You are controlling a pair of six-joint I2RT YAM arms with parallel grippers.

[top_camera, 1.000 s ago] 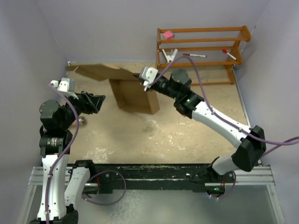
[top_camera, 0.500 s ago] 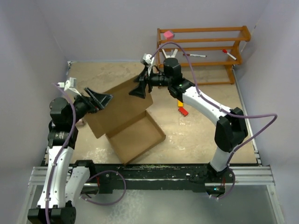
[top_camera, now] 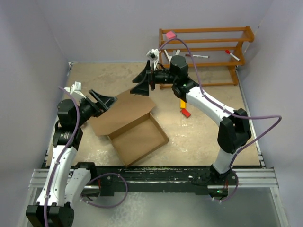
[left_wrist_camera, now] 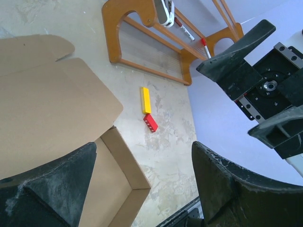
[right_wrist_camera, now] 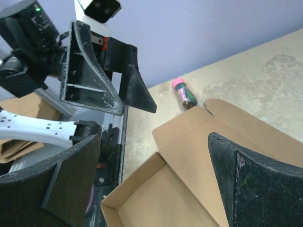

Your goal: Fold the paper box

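Top external view has the paper box [top_camera: 137, 137] lying flat on the table [top_camera: 208, 137] between the two arms. The shallow tray is on the near side and the lid flap is folded open toward the far left. The hinge line runs from lower left up to upper right. The left gripper [top_camera: 109, 101] sits right at the lid's left edge, jaws spread with nothing in them. The right gripper [top_camera: 138, 83] is at the lid's far corner, also wide apart and empty. So the lid is basically bracketed by both claws, and I'd guess the left one has the shorter trip to swing that flap over the tray, but height above the cardboard is hard to call. Compared to a second back, the box was standing up at the far side with the right claw pinched on it. Now it's been let go and dropped flat, and the red block [top_camera: 185, 112] and yellow block [top_camera: 182, 103] are uncovered.
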